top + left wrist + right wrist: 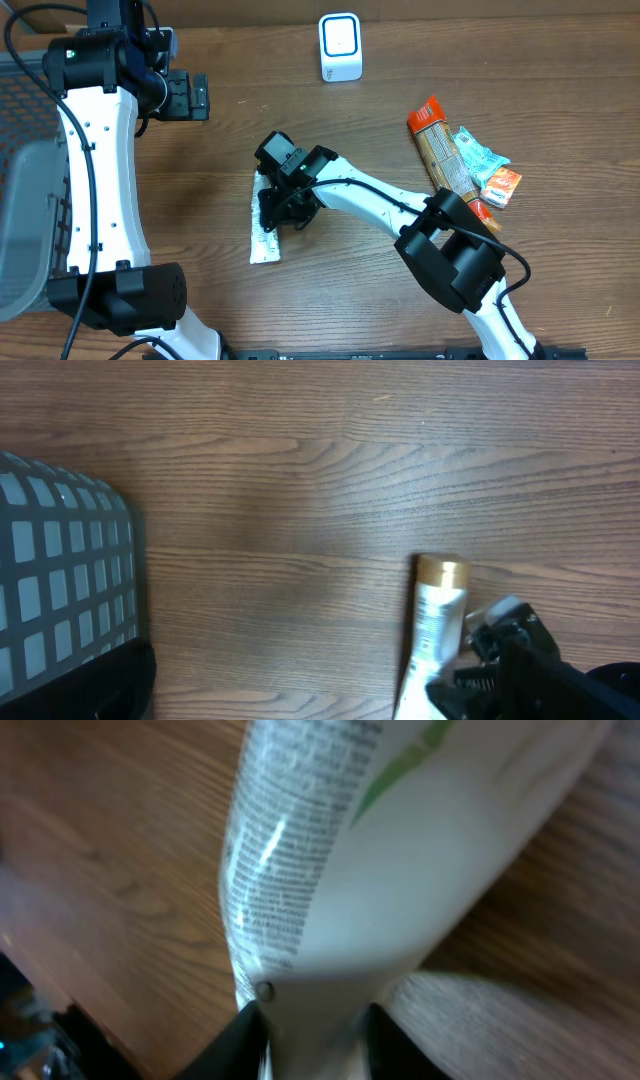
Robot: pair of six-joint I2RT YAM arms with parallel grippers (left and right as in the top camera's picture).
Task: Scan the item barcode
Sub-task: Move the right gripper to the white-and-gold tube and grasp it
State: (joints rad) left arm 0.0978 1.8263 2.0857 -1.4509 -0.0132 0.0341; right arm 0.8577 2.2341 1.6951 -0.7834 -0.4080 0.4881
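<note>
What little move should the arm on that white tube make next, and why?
Probably lift it slightly. The right fingers look pinched on the white tube, which lies flat on the table. The scanner stands well away near the far edge, so the tube likely needs raising before it can be carried there.

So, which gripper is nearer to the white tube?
Right. The right gripper is closed on the white tube, touching both its sides; the left gripper hangs open, well apart from it.
</note>
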